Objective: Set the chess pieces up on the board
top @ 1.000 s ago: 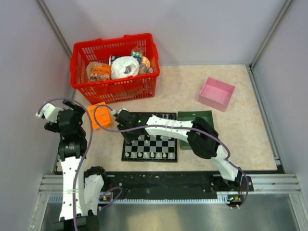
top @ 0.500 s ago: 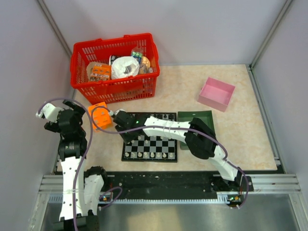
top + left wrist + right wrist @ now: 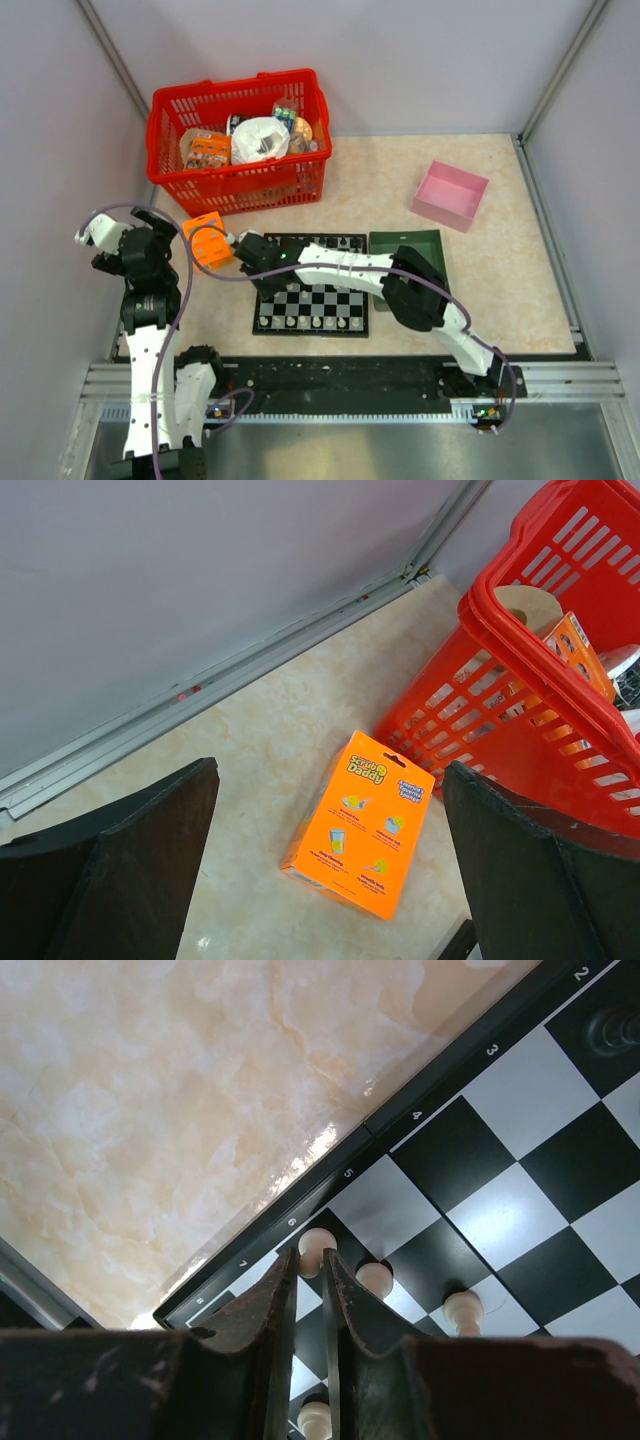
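The checkered board [image 3: 330, 297] lies at the table's near middle, with white chess pieces [image 3: 315, 322] along its near rows and black ones [image 3: 345, 243] along the far row. My right gripper [image 3: 262, 280] reaches over the board's left edge. In the right wrist view it [image 3: 311, 1260] is closed to a narrow gap on a white pawn [image 3: 318, 1245], which stands in line with two other white pawns [image 3: 375, 1278] near the board's numbered border [image 3: 345, 1175]. My left gripper [image 3: 330, 860] is open and empty, to the left of an orange box [image 3: 362, 825], left of the board.
The orange box [image 3: 207, 240] lies between the left arm and the board. A red basket [image 3: 240, 140] full of goods stands at the back left. A dark green tray [image 3: 405, 245] adjoins the board's right side. A pink box [image 3: 451, 194] sits at the back right.
My right gripper has shifted a little to the left over the board's left side. The left arm has not moved.
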Robot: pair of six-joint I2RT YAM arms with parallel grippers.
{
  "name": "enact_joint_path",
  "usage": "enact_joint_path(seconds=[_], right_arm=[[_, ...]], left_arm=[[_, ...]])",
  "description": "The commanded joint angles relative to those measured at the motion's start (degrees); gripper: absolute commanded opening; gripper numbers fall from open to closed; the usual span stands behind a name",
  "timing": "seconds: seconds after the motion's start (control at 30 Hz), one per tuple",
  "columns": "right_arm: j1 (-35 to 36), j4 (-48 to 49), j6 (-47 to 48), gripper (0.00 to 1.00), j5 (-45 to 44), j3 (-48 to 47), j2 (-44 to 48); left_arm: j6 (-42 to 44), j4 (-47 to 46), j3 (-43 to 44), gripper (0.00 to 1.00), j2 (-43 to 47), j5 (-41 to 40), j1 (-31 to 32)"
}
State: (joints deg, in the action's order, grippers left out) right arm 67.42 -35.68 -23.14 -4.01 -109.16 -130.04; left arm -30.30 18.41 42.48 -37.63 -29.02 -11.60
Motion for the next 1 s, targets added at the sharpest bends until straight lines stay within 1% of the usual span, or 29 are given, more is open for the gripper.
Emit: enact_joint_path(seconds=[0.0,0.17,0.63,0.97], right_arm=[[1.31,0.44,1.08,0.15,-1.0,-2.72,0.05],[2.28,0.26,1.69,0.12,-1.26,-2.02,1.01],[4.21,-0.26,0.64,0.1,-3.72,3.52,4.88],[5.0,-0.27,0.55,0.09,-2.58,4.66,5.67]], left_arm=[[0.33,-1.98,-0.47,0.99,0.62,-0.52,-0.27],[0.42,-1.89,-0.47,0.99,0.8,-0.52,-0.27],[0.07,-1.98,-0.56,0.99,0.62,0.19,-0.27],[-0.02,-1.98,-0.56,0.99,0.71,0.36,-0.27]])
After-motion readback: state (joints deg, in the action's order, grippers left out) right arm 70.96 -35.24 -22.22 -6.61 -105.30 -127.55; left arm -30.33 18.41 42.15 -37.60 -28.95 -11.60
